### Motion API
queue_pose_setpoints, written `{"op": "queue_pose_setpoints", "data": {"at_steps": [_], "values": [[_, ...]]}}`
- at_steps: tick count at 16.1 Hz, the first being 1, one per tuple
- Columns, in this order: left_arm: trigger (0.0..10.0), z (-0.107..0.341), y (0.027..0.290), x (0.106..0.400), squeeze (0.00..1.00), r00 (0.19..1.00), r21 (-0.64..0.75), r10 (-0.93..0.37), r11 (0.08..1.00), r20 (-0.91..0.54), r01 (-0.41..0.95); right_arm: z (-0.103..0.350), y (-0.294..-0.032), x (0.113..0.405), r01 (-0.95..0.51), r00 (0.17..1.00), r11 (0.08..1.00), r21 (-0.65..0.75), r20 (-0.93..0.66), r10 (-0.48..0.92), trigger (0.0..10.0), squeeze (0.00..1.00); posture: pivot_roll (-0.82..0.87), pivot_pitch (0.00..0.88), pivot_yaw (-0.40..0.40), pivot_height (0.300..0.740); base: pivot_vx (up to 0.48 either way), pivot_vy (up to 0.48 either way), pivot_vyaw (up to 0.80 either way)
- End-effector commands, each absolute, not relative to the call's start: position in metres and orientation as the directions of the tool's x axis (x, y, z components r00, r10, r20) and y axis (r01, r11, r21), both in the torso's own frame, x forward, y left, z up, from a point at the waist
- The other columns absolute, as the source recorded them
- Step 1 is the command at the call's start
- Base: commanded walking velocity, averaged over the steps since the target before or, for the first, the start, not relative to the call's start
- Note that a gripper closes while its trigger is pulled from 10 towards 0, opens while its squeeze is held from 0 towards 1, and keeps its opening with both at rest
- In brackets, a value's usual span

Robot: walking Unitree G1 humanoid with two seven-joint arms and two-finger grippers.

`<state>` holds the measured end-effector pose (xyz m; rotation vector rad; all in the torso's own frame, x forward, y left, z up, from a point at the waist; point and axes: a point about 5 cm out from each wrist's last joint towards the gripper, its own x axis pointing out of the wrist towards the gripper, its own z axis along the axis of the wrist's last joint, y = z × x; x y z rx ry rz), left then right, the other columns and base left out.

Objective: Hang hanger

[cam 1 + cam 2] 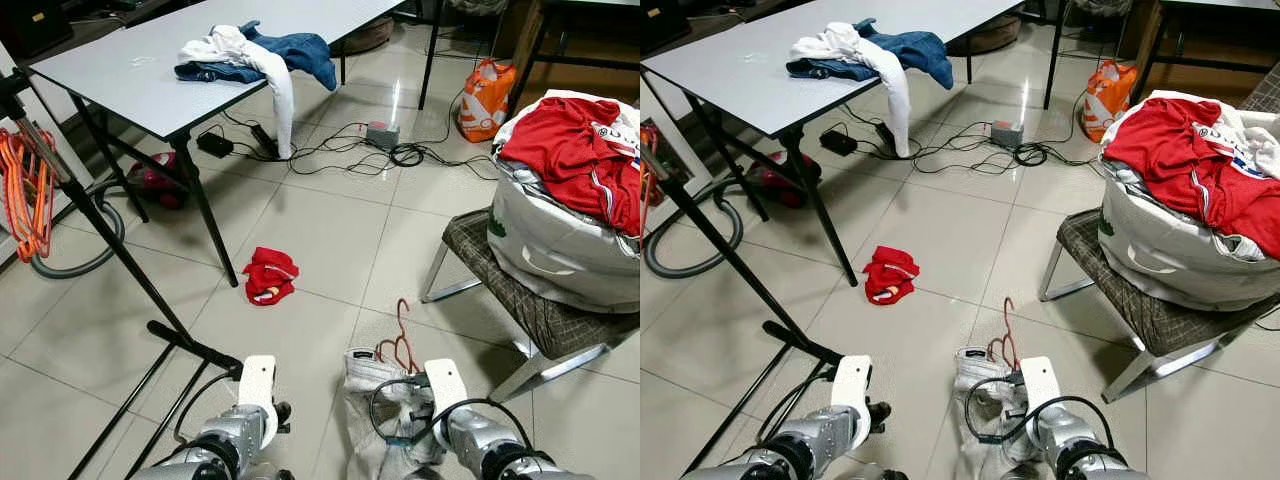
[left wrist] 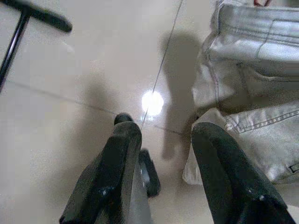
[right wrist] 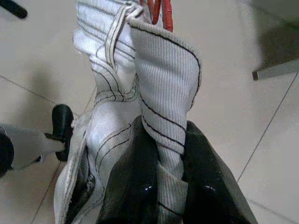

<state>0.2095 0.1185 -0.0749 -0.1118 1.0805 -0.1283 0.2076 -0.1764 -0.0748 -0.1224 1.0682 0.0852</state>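
The right gripper (image 3: 161,186) was clamped on a fold of pale ribbed cloth (image 3: 159,79), a garment that carried a red hanger (image 1: 400,340) at its far end. Garment and hanger hung low in front of the robot, just above the tiled floor (image 1: 320,240). The hanger's long axis ran away from the robot, its red wire end pointing forward over the open floor. The left gripper (image 2: 163,154) hung beside the garment, fingers apart and holding nothing. Judged step: carrying the loaded hanger, not yet hung. A black rack (image 1: 90,220) stood to the robot's left, with orange hangers (image 1: 25,190) already on it. The next move probably calls for turning left, raising the hanger and catching its hook on the rail.
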Motion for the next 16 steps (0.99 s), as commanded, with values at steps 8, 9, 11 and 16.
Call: {"op": "queue_pose_setpoints", "data": {"at_steps": [8,9,11,16], "values": [[10.0,0.043,0.100,0.338,0.00,0.863,-0.182,-0.262,0.962,-0.432,0.201,0.053,-0.179,0.341,-0.087,0.910,0.995,-0.054,-0.410,0.057,0.0,0.00,-0.17,0.000,0.087,0.740,0.000,0.000,0.00],[10.0,0.056,0.101,0.345,0.00,0.891,-0.164,-0.274,0.960,-0.363,0.228,0.060,-0.179,0.341,-0.094,0.930,0.994,-0.059,-0.362,0.066,0.0,0.00,-0.16,0.000,0.085,0.740,0.000,0.000,0.00],[10.0,0.091,0.104,0.352,0.00,0.930,-0.126,-0.316,0.947,-0.188,0.296,0.080,-0.178,0.325,-0.111,0.960,0.993,-0.047,-0.264,0.095,0.0,0.00,-0.16,0.000,0.082,0.740,0.000,0.000,0.00],[10.0,0.116,0.117,0.326,0.00,0.928,-0.071,-0.363,0.931,-0.081,0.358,0.121,-0.180,0.290,-0.305,0.936,0.952,-0.005,-0.187,0.299,0.0,0.00,-0.15,0.000,0.092,0.740,0.000,0.000,0.00]]}}
